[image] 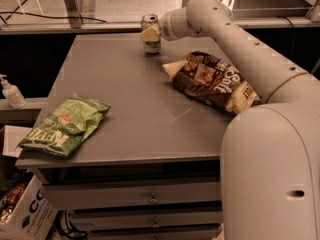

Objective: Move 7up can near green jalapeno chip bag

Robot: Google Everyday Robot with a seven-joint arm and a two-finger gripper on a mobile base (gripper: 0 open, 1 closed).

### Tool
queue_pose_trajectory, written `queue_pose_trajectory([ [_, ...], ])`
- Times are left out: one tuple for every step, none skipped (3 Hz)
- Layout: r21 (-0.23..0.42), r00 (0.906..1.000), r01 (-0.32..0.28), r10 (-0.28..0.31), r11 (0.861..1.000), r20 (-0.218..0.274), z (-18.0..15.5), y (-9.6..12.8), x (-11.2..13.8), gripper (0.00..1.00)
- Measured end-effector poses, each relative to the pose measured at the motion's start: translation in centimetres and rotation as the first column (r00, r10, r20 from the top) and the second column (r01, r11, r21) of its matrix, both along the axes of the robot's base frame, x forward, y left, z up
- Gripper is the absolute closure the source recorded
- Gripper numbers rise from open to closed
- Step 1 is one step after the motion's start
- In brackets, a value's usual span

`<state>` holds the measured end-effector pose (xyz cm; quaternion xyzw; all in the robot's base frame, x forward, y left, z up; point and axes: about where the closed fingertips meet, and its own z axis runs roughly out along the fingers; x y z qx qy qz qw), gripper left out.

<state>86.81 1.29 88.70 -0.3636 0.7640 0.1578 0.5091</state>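
The 7up can stands upright near the far edge of the grey table, silver with a pale green body. My gripper is at the can, level with its middle and partly covering its front; the arm reaches in from the right. The green jalapeno chip bag lies flat at the table's front left corner, far from the can. The can's left side and top show; the side towards the wrist is hidden.
A large brown-and-cream snack bag lies on the table's right side, under the arm. A soap bottle stands on a ledge to the left. Boxes sit on the floor at the front left. Drawers are below the tabletop.
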Motion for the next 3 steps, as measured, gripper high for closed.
queue_pose_trajectory([
  [0.038, 0.9963, -0.084, 0.085, 0.996, -0.017, 2.0, 0.3, -3.0, 0.88],
  [0.092, 0.973, -0.222, 0.227, 0.971, -0.045, 4.2, 0.2, -8.9, 1.0],
  [0.137, 0.9281, -0.359, 0.368, 0.923, -0.054, 6.0, -0.3, -15.9, 1.0],
])
